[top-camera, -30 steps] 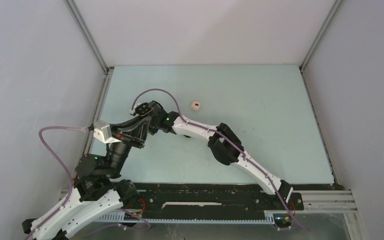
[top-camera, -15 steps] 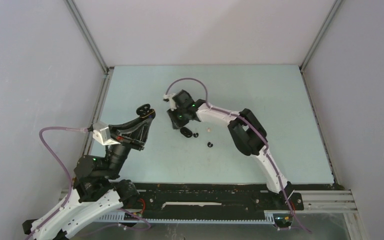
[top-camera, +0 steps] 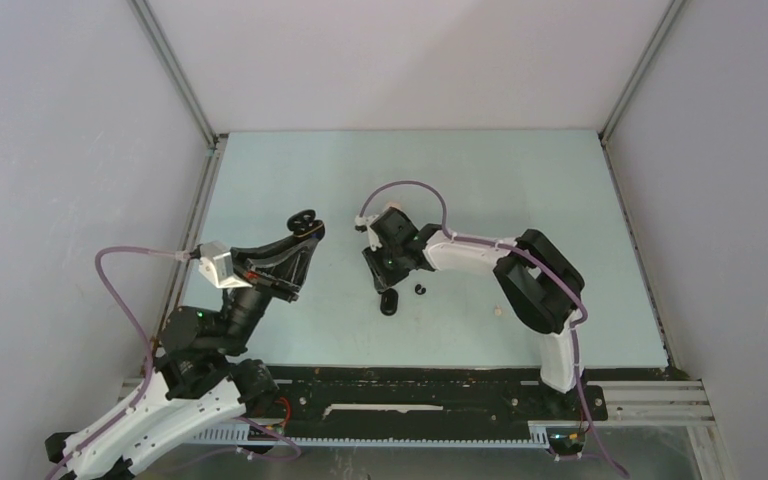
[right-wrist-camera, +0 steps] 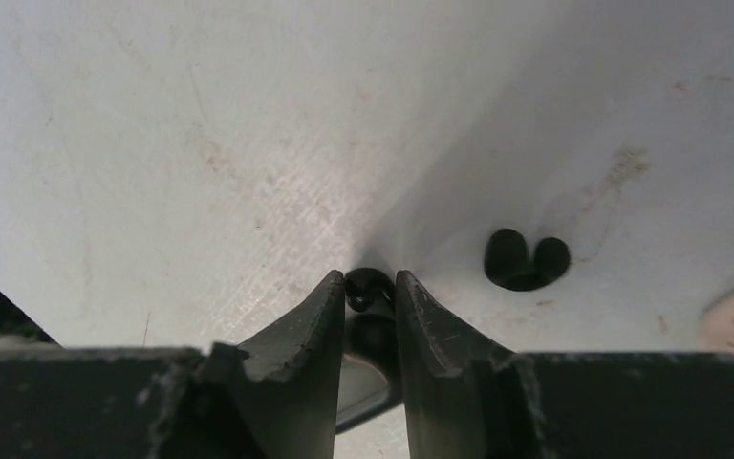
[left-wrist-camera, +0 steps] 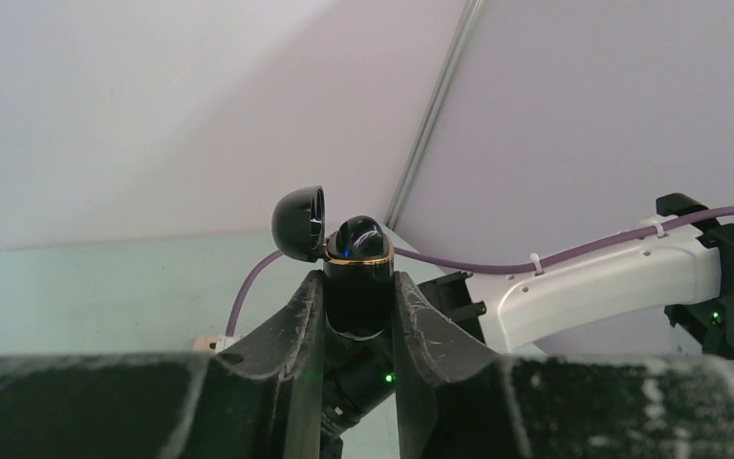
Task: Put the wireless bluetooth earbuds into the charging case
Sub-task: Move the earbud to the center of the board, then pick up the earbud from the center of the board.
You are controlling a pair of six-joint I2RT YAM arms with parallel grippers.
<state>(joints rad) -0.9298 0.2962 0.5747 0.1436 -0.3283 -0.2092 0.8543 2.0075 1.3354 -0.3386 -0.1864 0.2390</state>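
- The charging case (left-wrist-camera: 358, 251) is on the left, raised off the table in the left gripper (left-wrist-camera: 356, 287). It is glossy black with a gold band, and its lid (left-wrist-camera: 299, 223) is hinged open to one side. A small blue light shows on it. What sits inside cannot be made out.
- Near the table's middle, a black earbud (right-wrist-camera: 368, 290) lies on the surface between the fingertips of the right gripper (right-wrist-camera: 370, 279).
- Just to its right a second black earbud (right-wrist-camera: 526, 260), curled, lies loose on the table.
- Further right is a small whitish piece (top-camera: 497, 311), too small to identify.
- The tabletop (top-camera: 520, 190) is pale blue-green and faintly scuffed, enclosed by plain grey-white walls (top-camera: 410, 60) with metal corner posts (top-camera: 175, 75).
- The left arm (top-camera: 230, 300) reaches up and forward from its base, jaws clenched on the case's lower body, the case upright.
- The right arm (top-camera: 480, 255) folds back at the elbow and stretches leftward, wrist tipped down to the table. Its jaws are partly open around the first earbud, not yet grasping it.
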